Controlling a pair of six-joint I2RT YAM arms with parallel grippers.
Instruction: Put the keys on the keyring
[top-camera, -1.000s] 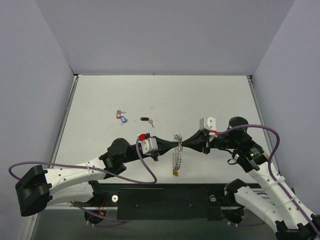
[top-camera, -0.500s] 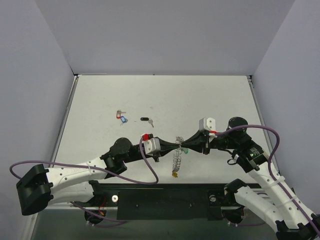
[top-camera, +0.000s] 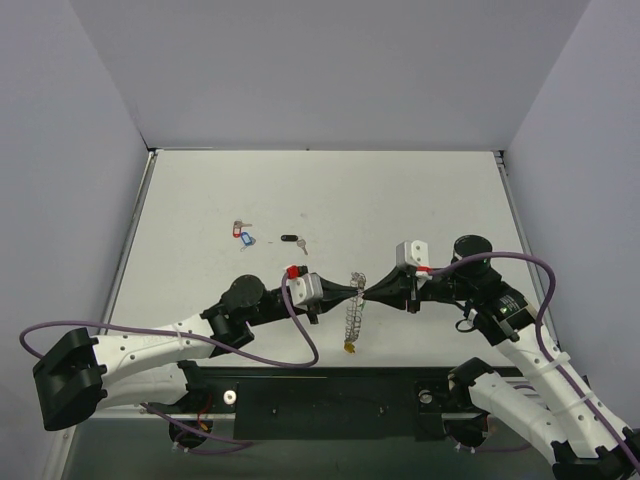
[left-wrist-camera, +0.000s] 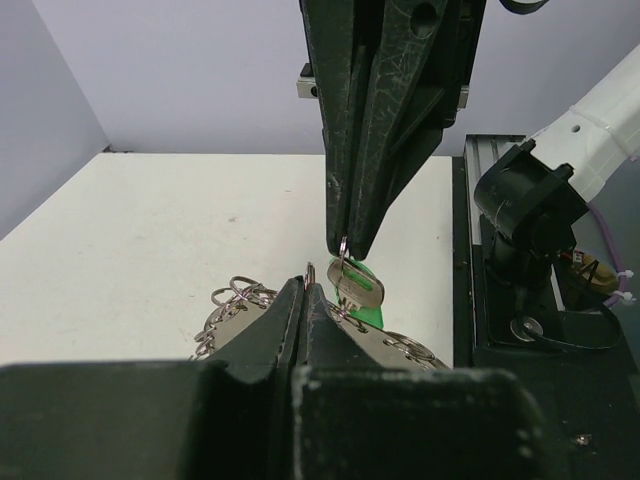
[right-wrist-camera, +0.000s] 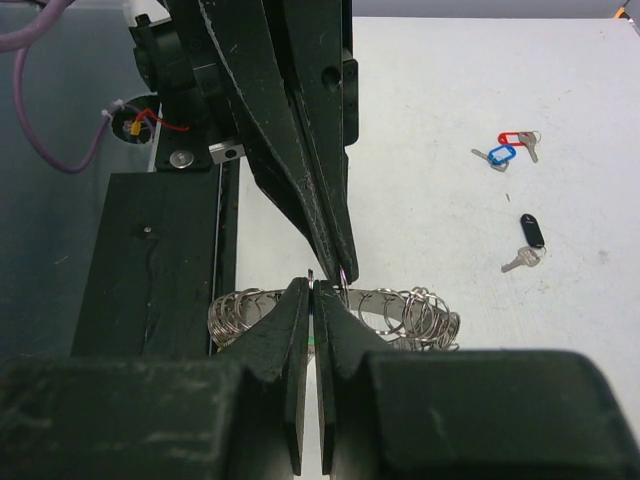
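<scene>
Pinching shut, the left gripper (left-wrist-camera: 305, 288) has its two black, scuffed plastic fingers pressed flat together. A thin stub of silver wire stands up from between their tips. It looks like one of the small loops of the keyring (left-wrist-camera: 232, 300), though the fingers hide the join itself.

The right gripper (left-wrist-camera: 345, 238) is closed too, and it comes in tip to tip against the left one, just beside it. Its narrow wedge-shaped fingers nip the little round wire ring of the green key (left-wrist-camera: 357, 285). That key has a short silver metal blade with a flat, glossy green plastic tag behind it, and it dangles from the right gripper's tip right next to the left gripper's tips.

The keyring is silvery wire, fringed all round with small overlapping oval loops. In the left wrist view it spreads out to either side beneath the left gripper's fingers. From above it reads as a narrow band running from the meeting tips back toward the arm bases, with a small yellow tag (top-camera: 349, 348) at its near end. Whether it rests on the desk (top-camera: 420, 200) or hangs free I cannot tell.

The other keys lie on the matte white desk well apart from both grippers, off beyond the left gripper's side. The red key (right-wrist-camera: 512, 138) and blue key (right-wrist-camera: 497, 156) lie just beside each other, each a rounded plastic tag with a silver blade. The black key (right-wrist-camera: 530, 230), an oblong black head on a silver blade, lies alone, nearer to the grippers than that pair.
</scene>
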